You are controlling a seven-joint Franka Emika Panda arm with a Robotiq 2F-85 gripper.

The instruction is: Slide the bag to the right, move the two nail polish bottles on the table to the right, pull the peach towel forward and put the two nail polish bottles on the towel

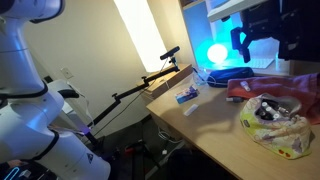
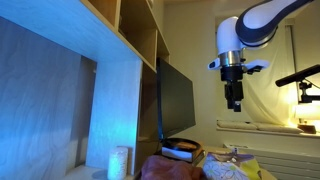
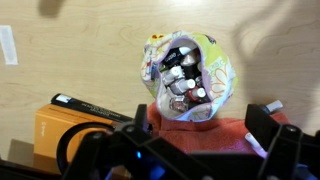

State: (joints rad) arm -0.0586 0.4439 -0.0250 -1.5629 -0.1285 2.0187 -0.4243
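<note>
Claw point(image 1: 252, 40) hangs high over the far end of the table point(image 1: 205, 125) in an exterior view, dark against the lit wall, with nothing in it. Below it the bag point(image 1: 276, 122) lies at the near edge of the peach towel point(image 1: 278, 88), and a blue-and-white packet point(image 1: 187, 95) sits well apart towards the table's other end. In the exterior view that also shows the dark monitor point(image 2: 176, 100), the claw point(image 2: 233, 102) points straight down, well above the bag point(image 2: 236, 160) and touching nothing. The wrist view looks down between two widely spread fingers point(image 3: 272, 132). The bag point(image 3: 190, 72) sits centred under them, its mouth showing small dark and white bottles inside. The towel point(image 3: 225, 135) touches the bag's lower side, and an orange box point(image 3: 55, 128) lies beside it. I cannot pick out the two nail polish bottles on the bare wood in any view. By my reading no step is done: the bag is unslid, the towel is unpulled, and both bottles are yet to be found, moved and placed.
</note>
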